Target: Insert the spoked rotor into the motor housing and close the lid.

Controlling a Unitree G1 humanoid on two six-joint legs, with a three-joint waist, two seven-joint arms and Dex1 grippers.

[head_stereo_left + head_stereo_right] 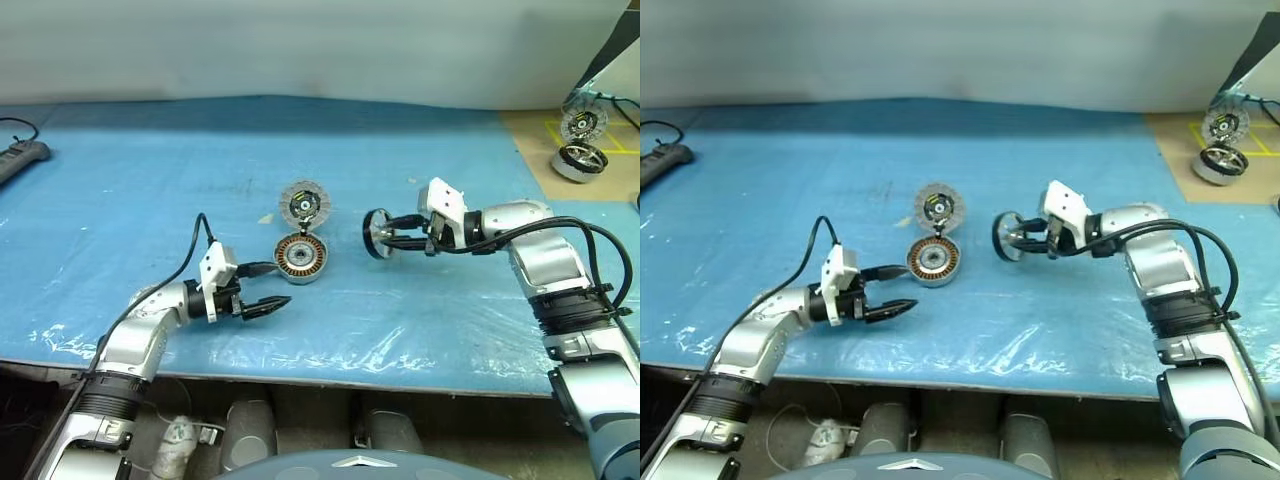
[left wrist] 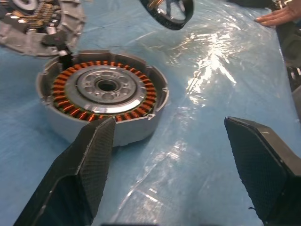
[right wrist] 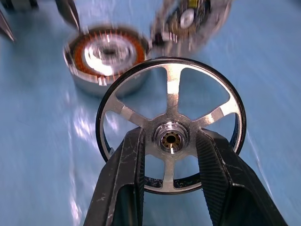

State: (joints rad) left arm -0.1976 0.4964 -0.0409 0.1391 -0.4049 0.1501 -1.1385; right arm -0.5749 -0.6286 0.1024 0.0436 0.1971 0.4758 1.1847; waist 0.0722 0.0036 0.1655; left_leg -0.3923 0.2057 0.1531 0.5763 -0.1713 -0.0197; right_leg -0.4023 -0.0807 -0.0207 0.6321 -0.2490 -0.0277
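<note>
Nearest us, our left hand (image 1: 262, 306) waits with fingers apart by the motor housing (image 1: 301, 258) mid-table, while our right hand (image 3: 169, 155) clamps the spoked rotor (image 3: 171, 125) at its hub, aloft: rigid, light, slick metal, we judge.

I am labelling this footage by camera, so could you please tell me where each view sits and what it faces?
Left eye view: on the head, looking forward and down at the blue table; both arms show.
Right eye view: the same scene from beside it.
Left wrist view: along the open left gripper toward the motor housing.
Right wrist view: along the right gripper, shut on the spoked rotor.
Shared: the housing, its lid and the rotor show in every view.
</note>
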